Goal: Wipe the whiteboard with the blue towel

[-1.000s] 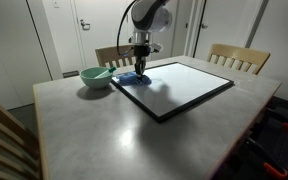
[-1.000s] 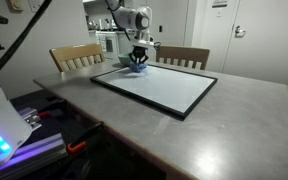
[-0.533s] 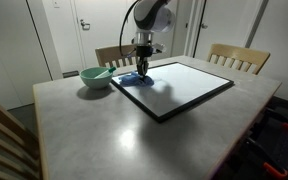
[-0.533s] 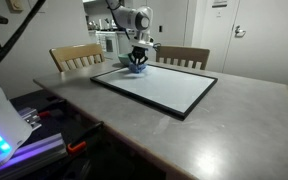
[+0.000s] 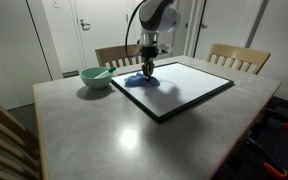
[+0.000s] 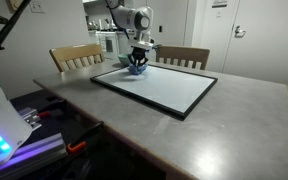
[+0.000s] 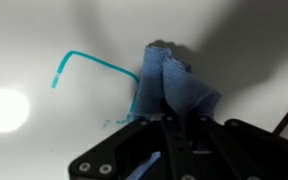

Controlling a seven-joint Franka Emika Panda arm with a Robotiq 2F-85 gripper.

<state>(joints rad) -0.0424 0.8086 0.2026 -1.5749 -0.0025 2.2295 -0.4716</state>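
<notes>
The whiteboard (image 5: 179, 87) lies flat on the table, glossy white with a thin black frame; it also shows in the other exterior view as the whiteboard (image 6: 159, 88). My gripper (image 5: 148, 72) points straight down at the board's corner nearest the bowl, shut on the blue towel (image 5: 141, 80). The towel rests bunched on the board surface, also seen as the blue towel (image 6: 136, 68). In the wrist view the gripper (image 7: 174, 120) pinches the blue towel (image 7: 174, 85) against the white surface, next to a teal marker line (image 7: 89, 62).
A teal-green bowl (image 5: 95, 77) stands on the grey table (image 5: 124, 135) just beside the board's corner. Wooden chairs (image 5: 234, 58) stand along the table's far side. Another chair back (image 5: 4, 140) rises at the near corner.
My gripper and the towel have slid a little along the board, away from the bowl and the board's corner. The jaws stayed shut on the towel.
</notes>
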